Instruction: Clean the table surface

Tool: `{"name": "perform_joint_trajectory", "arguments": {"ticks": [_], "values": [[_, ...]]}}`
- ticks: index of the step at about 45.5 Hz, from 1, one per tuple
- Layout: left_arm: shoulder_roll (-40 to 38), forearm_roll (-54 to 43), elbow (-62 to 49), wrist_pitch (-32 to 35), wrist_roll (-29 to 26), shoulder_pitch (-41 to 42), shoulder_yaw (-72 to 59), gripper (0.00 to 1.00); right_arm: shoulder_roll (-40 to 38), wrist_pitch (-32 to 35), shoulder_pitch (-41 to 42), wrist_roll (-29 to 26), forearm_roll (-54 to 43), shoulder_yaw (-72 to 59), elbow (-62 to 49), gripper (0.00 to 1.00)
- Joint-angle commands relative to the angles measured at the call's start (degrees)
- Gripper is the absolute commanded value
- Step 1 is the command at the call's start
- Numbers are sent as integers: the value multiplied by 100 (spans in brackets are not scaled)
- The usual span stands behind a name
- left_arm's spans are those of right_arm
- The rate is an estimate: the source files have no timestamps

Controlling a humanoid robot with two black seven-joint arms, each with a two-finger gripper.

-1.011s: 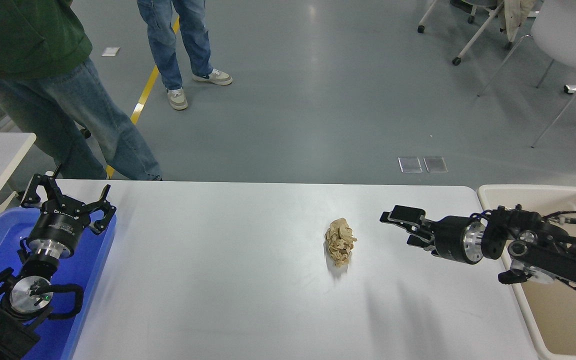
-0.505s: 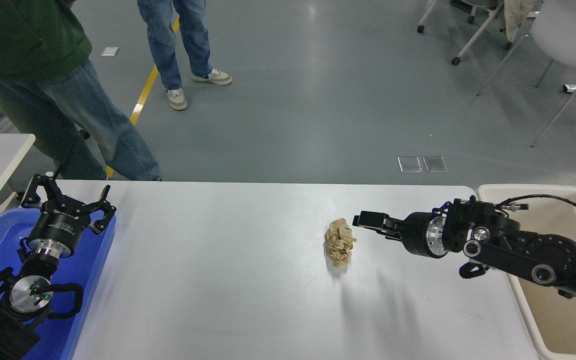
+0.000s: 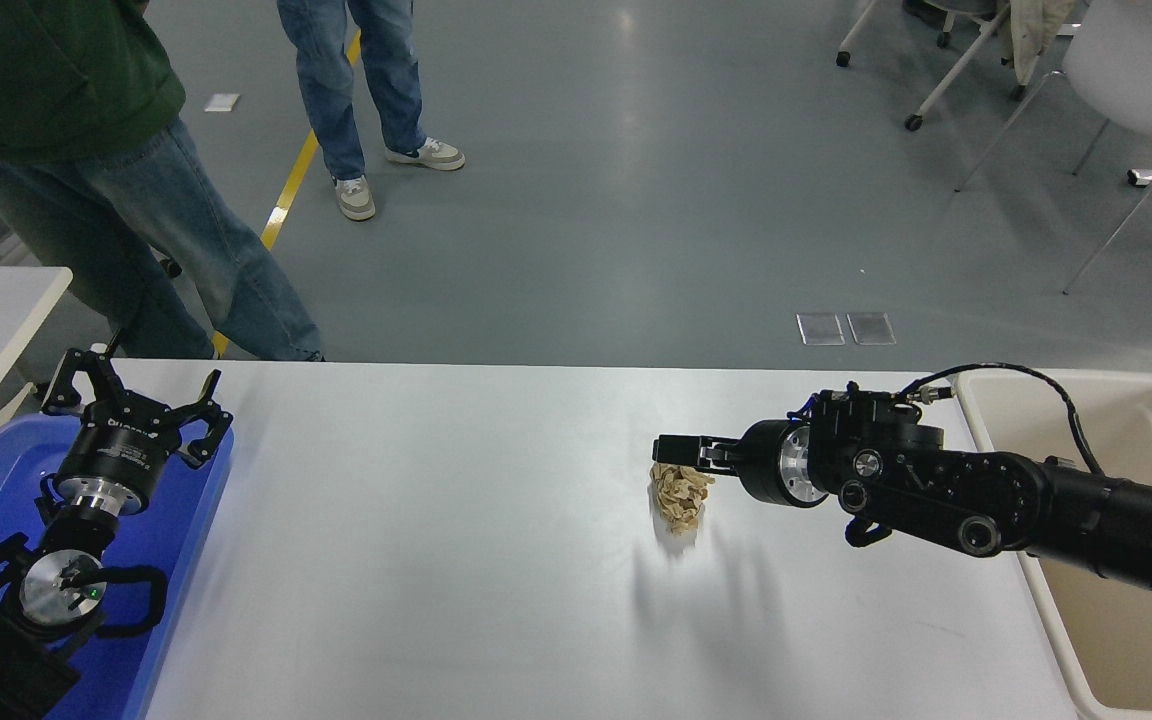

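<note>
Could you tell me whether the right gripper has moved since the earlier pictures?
Yes. The right gripper has travelled leftward, away from the beige bin, and now sits over the crumpled brown paper on the table surface.

A crumpled tan paper wad (image 3: 679,496) lies on the white table surface (image 3: 456,560), right of its middle. The right gripper (image 3: 678,450) reaches in from the right and hangs over the wad's far top edge; whether its fingers are parted cannot be made out. Right of the wad, past the table's right edge, stands a beige bin (image 3: 1126,620). Far left of the wad, the left gripper (image 3: 132,392) is parked with its fingers spread above a blue tray (image 3: 171,560). Beyond the table, two people in jeans (image 3: 151,240) stand on the grey floor.
</note>
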Motion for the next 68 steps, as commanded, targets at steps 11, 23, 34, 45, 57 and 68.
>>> {"name": "perform_joint_trajectory", "arguments": {"ticks": [11, 23, 34, 45, 57, 68], "values": [[0, 0, 0, 0, 1, 1, 0, 100, 832, -1213, 265, -13, -287, -1228, -319, 100], [0, 0, 0, 0, 1, 1, 0, 100, 1122, -1891, 274, -13, -358, -1958, -688, 100], [0, 0, 0, 0, -8, 1, 0, 100, 1131, -1926, 178, -13, -340, -1949, -846, 100], [0, 0, 0, 0, -8, 1, 0, 100, 1280, -1979, -16, -13, -331, -1967, -1277, 100], [0, 0, 0, 0, 1, 1, 0, 100, 1351, -1979, -200, -13, -296, -1967, -1259, 100], [0, 0, 0, 0, 1, 1, 0, 100, 1351, -2031, -350, -31, -296, -1967, -1294, 100]]}}
